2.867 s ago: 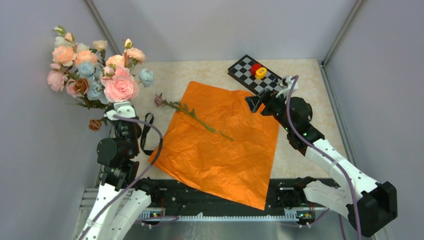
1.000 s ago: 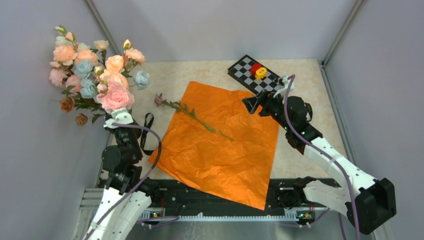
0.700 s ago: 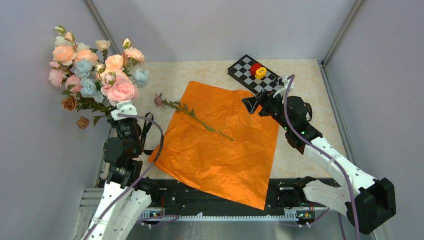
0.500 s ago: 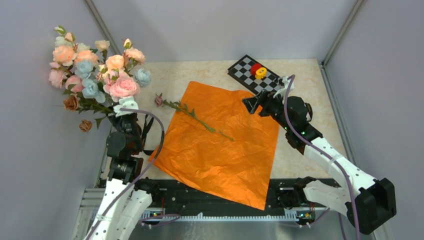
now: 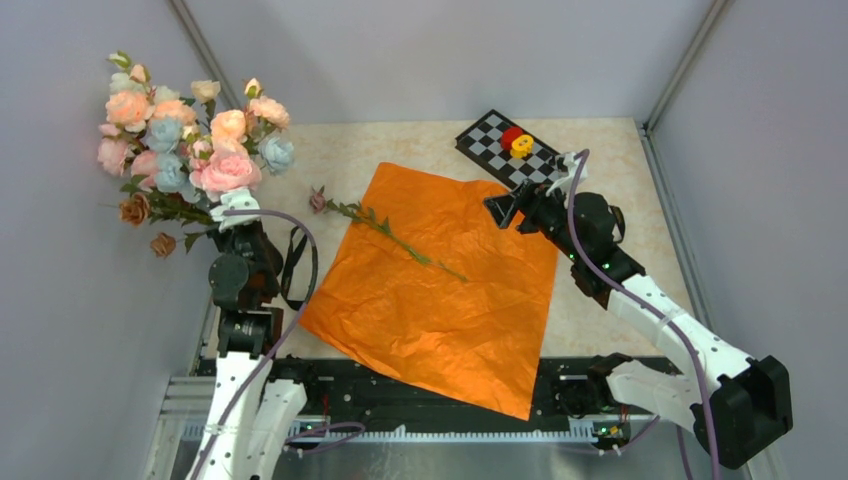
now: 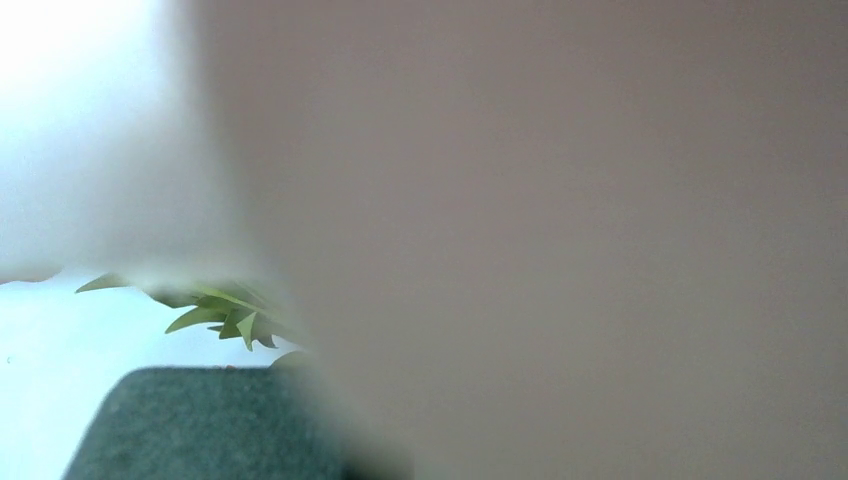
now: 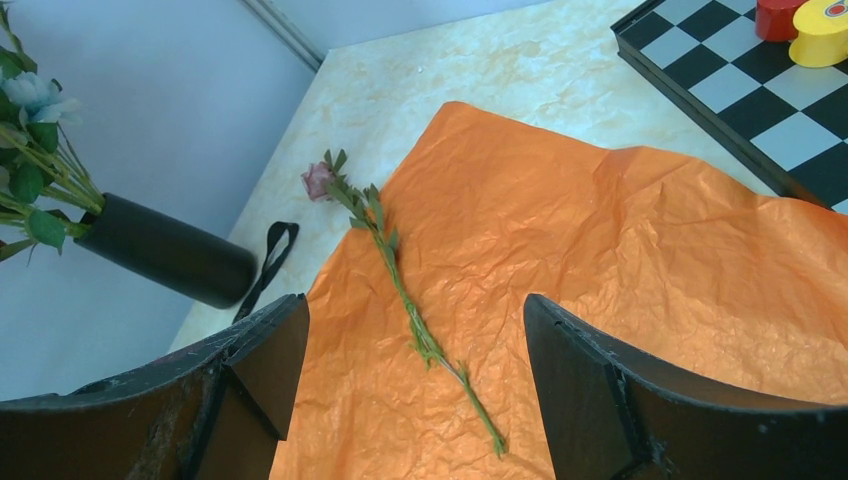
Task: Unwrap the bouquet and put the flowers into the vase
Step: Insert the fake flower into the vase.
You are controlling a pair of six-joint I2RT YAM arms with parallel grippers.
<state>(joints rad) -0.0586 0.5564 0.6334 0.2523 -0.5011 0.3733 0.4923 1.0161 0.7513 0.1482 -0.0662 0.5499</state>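
Flowers (image 5: 180,130) are sitting in the vase (image 7: 165,262), which is standing upright at the table's (image 5: 400,150) left edge. Left fingers (image 5: 234,208) are pressing together just under the blooms. Cannot tell what they are pinching, as a pale blur is blocking the left wrist view. Ribbon (image 7: 270,250) is lying beside the vase's base. One stem (image 5: 390,232) is lying across the paper (image 5: 440,290), its bloom lying off the far-left edge. Right fingers (image 7: 610,400) are hanging spread over the paper's far-right corner near the checkerboard (image 7: 740,100), pinching nothing.

Flowers (image 5: 190,140) bunched far left, stems in black vase (image 7: 165,262); one mauve stem (image 5: 385,228) flat on orange paper (image 5: 440,310).
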